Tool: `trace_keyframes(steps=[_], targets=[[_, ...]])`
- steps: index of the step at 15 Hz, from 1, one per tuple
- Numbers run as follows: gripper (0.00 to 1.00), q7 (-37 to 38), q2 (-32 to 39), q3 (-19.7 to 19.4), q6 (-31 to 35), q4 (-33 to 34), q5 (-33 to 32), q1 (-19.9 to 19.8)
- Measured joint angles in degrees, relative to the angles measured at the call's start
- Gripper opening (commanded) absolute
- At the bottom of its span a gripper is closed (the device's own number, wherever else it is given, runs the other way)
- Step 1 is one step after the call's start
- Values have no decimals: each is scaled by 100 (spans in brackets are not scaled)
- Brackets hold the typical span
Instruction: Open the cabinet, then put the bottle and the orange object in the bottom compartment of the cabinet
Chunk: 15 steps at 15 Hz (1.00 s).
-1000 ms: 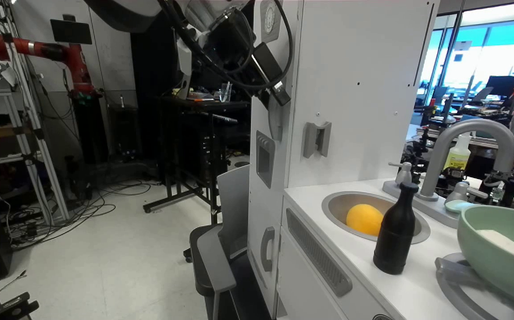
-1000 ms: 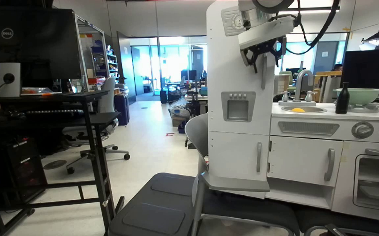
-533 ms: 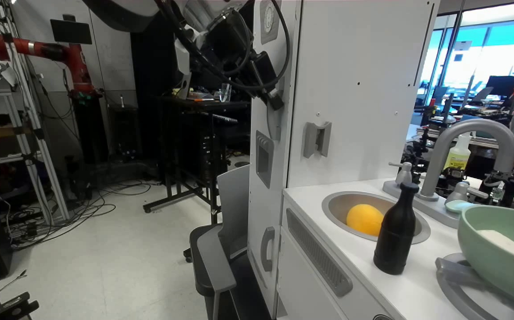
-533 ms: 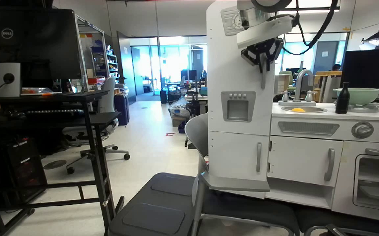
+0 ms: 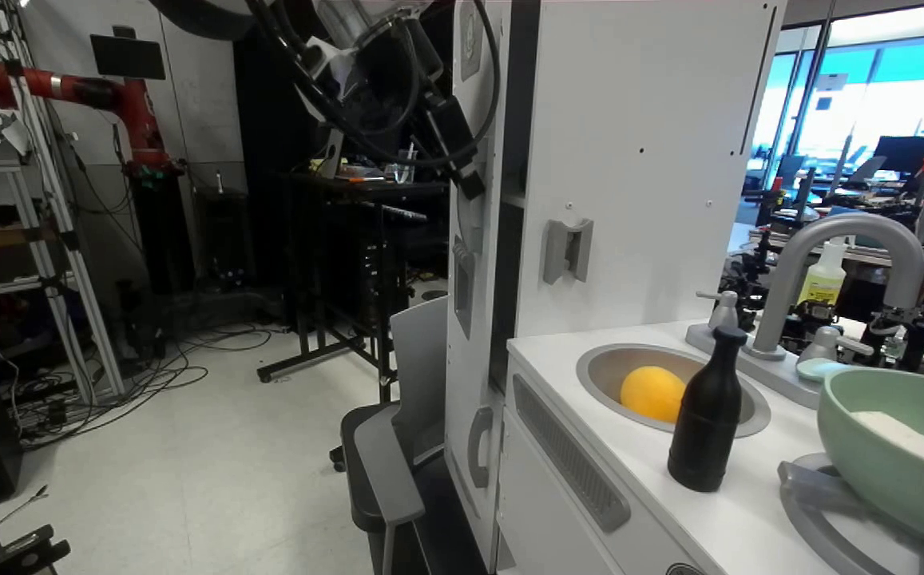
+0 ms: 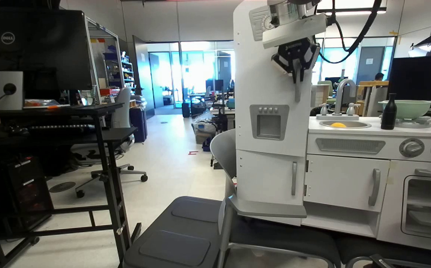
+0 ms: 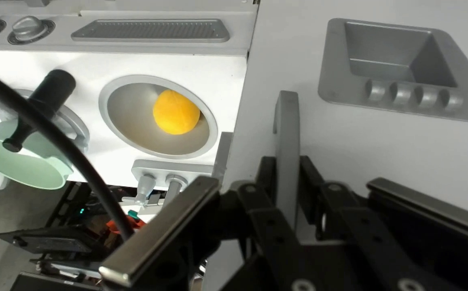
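My gripper (image 7: 287, 171) is shut on the grey upright handle (image 7: 289, 121) of the white cabinet's upper door (image 6: 271, 83), a finger pressed to each side. That door stands slightly ajar: in an exterior view a dark gap (image 5: 507, 263) shows between it and the cabinet side (image 5: 637, 104), with a bit of shelf edge inside. The bottom compartment of the cabinet is mostly hidden behind the door. The black bottle (image 5: 705, 423) stands upright on the counter beside the sink. The orange object, a round yellow-orange ball (image 7: 176, 113), lies in the sink basin, away from the gripper.
A green bowl (image 5: 893, 447) sits on the stove ring past the bottle. The grey faucet (image 5: 789, 279) rises behind the sink (image 7: 134, 111). A grey chair (image 5: 418, 375) stands close to the cabinet front. Below the upper door is a closed lower door (image 6: 267, 178).
The jaws, apart one second ago, have closed on the handle. With the gripper pulling back from the cabinet, the upper door has swung out a little and a dark gap has appeared.
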Motion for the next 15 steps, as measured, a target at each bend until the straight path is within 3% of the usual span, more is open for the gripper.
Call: trace_keyframes(steps=[4,5,7,13,15], targets=[[5,234,-59,115,-348,0,84,127],[44,307,-70,151,-423,0,92,151],[51,417,-82,232,-536,0,111,185],[96,411,71,569,-574,28,229,443],[100,398,155,629,-574,91,229,567]])
